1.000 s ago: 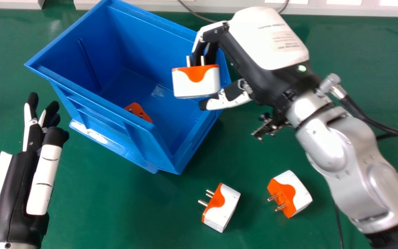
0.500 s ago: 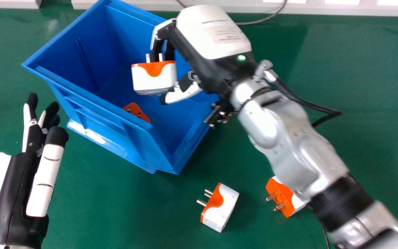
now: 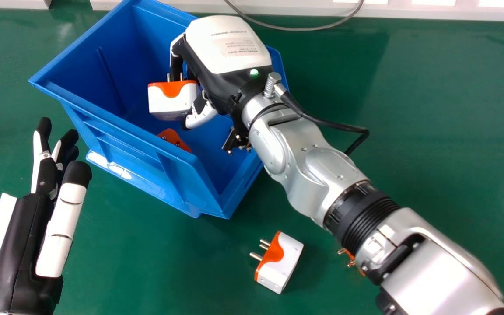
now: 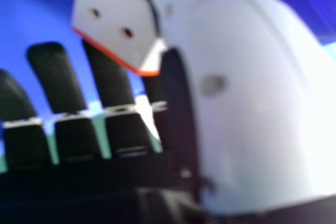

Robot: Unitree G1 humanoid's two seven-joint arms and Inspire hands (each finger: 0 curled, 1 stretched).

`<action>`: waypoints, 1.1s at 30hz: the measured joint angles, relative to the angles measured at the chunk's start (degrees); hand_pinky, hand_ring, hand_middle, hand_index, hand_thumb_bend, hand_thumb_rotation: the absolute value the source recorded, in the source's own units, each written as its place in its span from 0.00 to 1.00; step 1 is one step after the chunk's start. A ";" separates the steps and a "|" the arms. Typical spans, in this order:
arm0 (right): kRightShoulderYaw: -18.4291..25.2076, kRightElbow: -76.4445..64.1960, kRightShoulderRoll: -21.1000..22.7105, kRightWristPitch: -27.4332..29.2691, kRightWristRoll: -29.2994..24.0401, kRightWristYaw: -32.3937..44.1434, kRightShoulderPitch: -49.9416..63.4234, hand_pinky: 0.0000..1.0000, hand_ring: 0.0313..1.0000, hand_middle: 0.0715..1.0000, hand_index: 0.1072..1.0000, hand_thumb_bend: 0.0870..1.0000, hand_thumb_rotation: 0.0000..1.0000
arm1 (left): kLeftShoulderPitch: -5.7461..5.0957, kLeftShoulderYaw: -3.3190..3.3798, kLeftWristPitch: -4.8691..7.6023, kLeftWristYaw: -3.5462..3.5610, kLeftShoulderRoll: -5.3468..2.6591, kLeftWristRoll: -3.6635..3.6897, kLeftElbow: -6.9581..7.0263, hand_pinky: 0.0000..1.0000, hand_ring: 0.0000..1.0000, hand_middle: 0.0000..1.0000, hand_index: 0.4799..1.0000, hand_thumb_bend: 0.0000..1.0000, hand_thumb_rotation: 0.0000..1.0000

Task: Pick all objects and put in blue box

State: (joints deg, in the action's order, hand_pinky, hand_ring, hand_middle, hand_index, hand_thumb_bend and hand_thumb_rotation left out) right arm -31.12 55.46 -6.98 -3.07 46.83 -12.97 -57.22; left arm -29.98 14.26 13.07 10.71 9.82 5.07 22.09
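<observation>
The white-and-orange plastic plug adapter (image 3: 171, 99) is over the opening of the blue plastic box (image 3: 177, 186), near the far edge of the green desk (image 3: 431, 109). The right hand (image 3: 219, 54), half closed, pinches it. Placing, I believe; next: lower, release. The left hand (image 3: 24, 236), loosely open, is at view's left.

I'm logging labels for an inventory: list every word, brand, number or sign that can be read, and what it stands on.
No text can be quoted.
Right hand: lines of print on its white back, too small to read.
Blue box: glare on its pale strip, no legible text.
Held plug, table plug: none legible.
</observation>
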 measured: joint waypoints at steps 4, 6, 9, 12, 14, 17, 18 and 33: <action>0.21 2.35 -0.76 2.08 -2.66 -0.39 -0.05 0.36 0.41 0.46 0.43 0.47 0.00 | -0.30 -0.35 -0.06 -0.01 -0.25 -0.18 0.97 0.91 0.99 0.98 0.97 0.62 0.96; -0.42 3.47 -0.73 3.07 -2.96 -0.02 -0.30 0.37 0.42 0.47 0.42 0.47 0.00 | -0.36 -0.46 -0.18 -0.03 -0.36 -0.23 1.35 0.91 0.99 0.98 0.97 0.62 0.96; -2.61 4.41 0.00 3.77 -1.84 0.50 -0.41 0.61 0.73 0.78 0.73 0.47 0.35 | -0.56 -0.52 -0.61 -0.12 -0.47 -0.50 1.74 0.91 0.98 0.98 0.97 0.61 0.96; -3.65 4.42 0.68 3.90 -1.37 0.54 -0.41 0.71 0.84 0.90 0.83 0.49 0.46 | -0.72 -0.53 -0.86 -0.23 -0.52 -0.52 1.75 0.91 0.98 0.98 0.97 0.61 0.96; -3.82 4.41 0.90 3.88 -1.40 0.86 -0.41 0.78 0.90 0.96 0.90 0.50 0.53 | -0.71 -0.53 -1.01 -0.24 -0.53 -0.51 1.75 0.91 0.98 0.98 0.97 0.61 0.96; -4.02 4.41 0.93 3.76 -1.44 1.07 -0.41 0.85 0.96 0.99 0.96 0.50 0.59 | -0.64 -0.53 -1.05 -0.24 -0.53 -0.51 1.76 0.90 0.98 0.98 0.97 0.61 0.96; -4.10 4.41 0.91 3.74 -1.43 1.19 -0.41 0.85 0.96 0.99 0.96 0.50 0.59 | -0.64 -0.53 -1.05 -0.25 -0.52 -0.51 1.76 0.90 0.98 0.98 0.97 0.61 0.96; -5.60 1.92 2.79 3.63 -1.31 1.17 -0.28 0.86 0.97 1.00 0.96 0.43 0.64 | -0.01 -0.44 -1.16 -0.26 -0.43 -0.53 1.74 0.90 0.98 0.98 0.97 0.60 0.96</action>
State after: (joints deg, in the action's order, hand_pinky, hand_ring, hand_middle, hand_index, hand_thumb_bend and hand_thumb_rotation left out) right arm -36.72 57.38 -4.18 0.56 45.51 -11.81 -57.49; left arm -30.00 13.82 11.91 10.45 9.39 4.54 23.83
